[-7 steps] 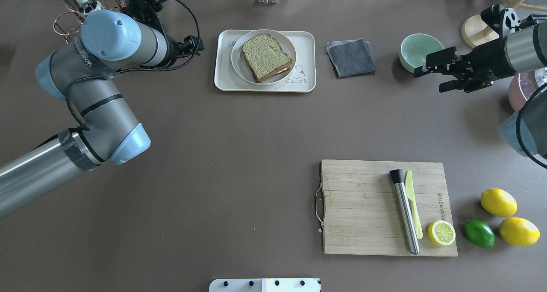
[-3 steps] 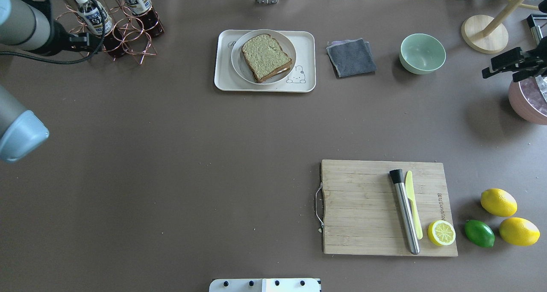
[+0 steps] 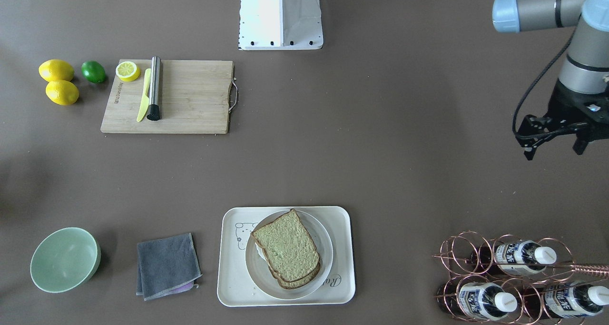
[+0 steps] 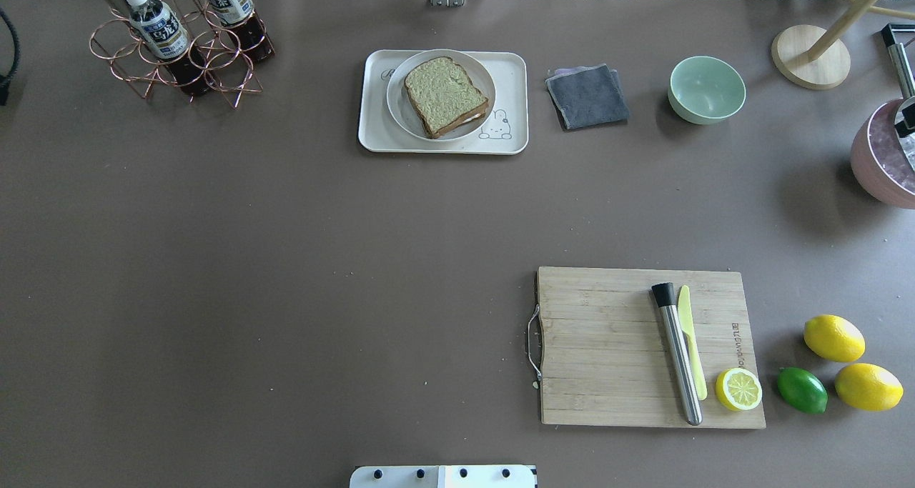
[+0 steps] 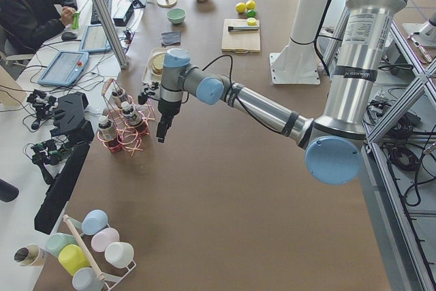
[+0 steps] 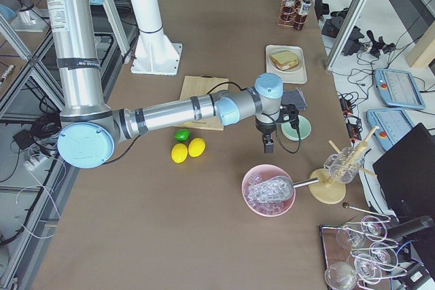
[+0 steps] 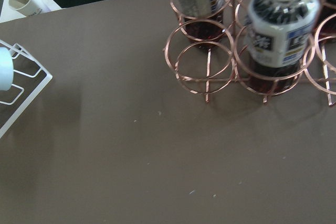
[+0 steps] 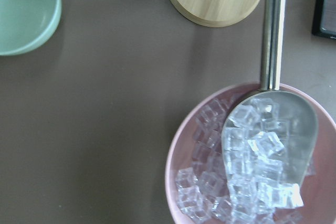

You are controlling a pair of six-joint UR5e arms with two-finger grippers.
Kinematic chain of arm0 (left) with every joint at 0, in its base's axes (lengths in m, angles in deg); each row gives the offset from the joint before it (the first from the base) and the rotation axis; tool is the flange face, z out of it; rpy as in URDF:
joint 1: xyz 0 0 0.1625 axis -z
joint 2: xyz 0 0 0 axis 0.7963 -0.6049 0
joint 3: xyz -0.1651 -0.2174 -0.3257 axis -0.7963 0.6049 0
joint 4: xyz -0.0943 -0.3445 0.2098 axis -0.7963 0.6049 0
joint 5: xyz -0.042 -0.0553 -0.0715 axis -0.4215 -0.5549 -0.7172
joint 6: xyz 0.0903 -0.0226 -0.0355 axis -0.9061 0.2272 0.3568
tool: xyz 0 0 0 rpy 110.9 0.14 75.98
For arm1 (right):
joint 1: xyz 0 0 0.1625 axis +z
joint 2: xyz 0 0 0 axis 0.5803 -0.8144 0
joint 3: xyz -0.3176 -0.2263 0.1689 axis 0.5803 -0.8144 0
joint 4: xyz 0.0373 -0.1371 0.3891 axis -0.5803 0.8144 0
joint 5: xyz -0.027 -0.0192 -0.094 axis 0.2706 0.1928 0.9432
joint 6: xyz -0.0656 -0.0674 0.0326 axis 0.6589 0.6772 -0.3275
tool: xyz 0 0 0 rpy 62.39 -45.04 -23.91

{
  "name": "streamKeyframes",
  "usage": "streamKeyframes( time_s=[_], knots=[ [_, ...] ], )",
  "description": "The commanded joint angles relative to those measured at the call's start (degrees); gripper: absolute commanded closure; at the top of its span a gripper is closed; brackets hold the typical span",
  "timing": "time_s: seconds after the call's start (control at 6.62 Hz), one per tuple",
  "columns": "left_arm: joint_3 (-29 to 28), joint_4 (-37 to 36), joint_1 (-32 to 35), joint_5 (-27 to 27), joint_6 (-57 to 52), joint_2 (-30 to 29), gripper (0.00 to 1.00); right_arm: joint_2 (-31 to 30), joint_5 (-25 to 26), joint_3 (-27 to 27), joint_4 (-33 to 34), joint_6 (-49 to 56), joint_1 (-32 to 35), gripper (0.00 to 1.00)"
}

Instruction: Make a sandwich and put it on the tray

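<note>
Pulling out since 0.5 s ago, both arms have all but left the overhead view. The left gripper (image 3: 554,144) hangs above bare table with its 2 fingers spread wide, holding and touching nothing, well away from the tray (image 3: 343,230) on the side of the copper bottle rack (image 3: 476,268). The right gripper (image 6: 267,144) hangs well off the tray's other side, near the pink ice bowl (image 6: 245,190); it is wide open. The sandwich (image 3: 287,249) lies on a round white plate (image 3: 259,272) on the tray.
</note>
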State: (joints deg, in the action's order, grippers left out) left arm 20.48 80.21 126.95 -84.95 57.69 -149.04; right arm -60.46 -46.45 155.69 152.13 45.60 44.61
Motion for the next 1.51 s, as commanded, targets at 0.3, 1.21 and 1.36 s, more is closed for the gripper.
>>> streamKeyframes(
  time_s=[0.3, 1.21, 1.36],
  knots=[
    [-7.6, 1.6, 13.1, -15.2, -13.8, 2.7, 0.02, -0.1, -0.5, -6.2, 6.2, 15.0, 10.0, 0.0],
    [-8.9, 2.4, 16.6, -21.6, -13.3, 6.5, 0.02, -2.1, -5.1, -6.2, 6.1, 14.2, 12.8, 0.0],
    [-8.9, 2.4, 16.6, -21.6, -13.3, 6.5, 0.02, -2.1, -5.1, -6.6, 6.1, 14.1, 12.9, 0.0]
  ],
)
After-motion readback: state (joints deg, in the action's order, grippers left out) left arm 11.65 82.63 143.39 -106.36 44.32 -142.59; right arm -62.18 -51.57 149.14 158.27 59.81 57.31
